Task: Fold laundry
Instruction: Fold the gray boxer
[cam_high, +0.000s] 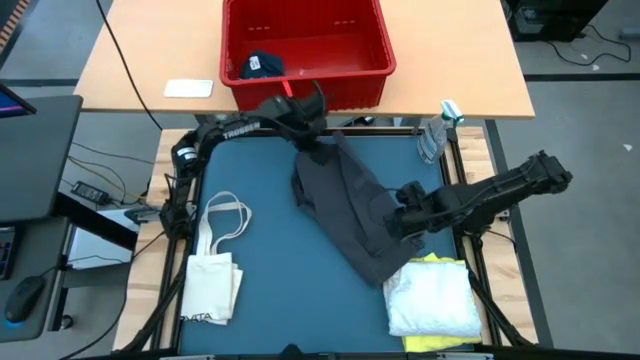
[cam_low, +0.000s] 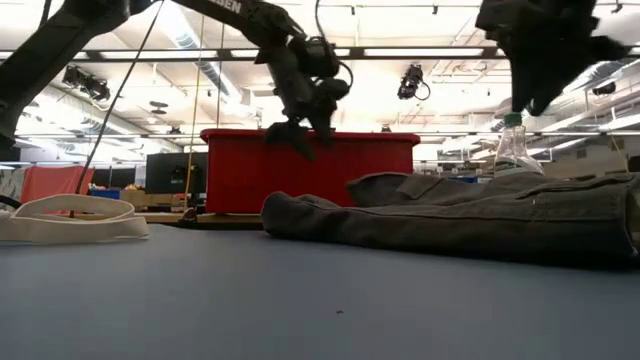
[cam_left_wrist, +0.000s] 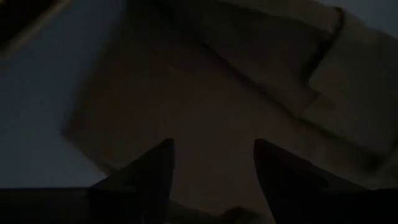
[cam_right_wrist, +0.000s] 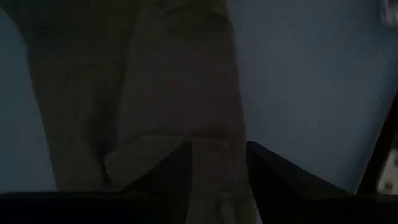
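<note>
The large dark grey garment (cam_high: 345, 205) lies spread and rumpled on the blue table (cam_high: 270, 300), running from the far middle toward the near right; it also shows in the low view (cam_low: 480, 215). My left gripper (cam_high: 314, 138) hangs open above its far end (cam_left_wrist: 249, 93), clear of the cloth (cam_low: 305, 135). My right gripper (cam_high: 393, 222) hangs open above its right edge (cam_right_wrist: 174, 93), high over the table (cam_low: 532, 100). A folded white garment (cam_high: 432, 298) rests on a yellow one (cam_high: 440, 262) at the near right. A small navy piece (cam_high: 262, 65) lies in the red bin.
The red bin (cam_high: 350, 70) stands beyond the table's far edge. A cream tote bag (cam_high: 212, 285) with long handles lies at the near left. A clear bottle (cam_high: 436, 135) stands at the far right corner. Bare blue table shows in the near middle.
</note>
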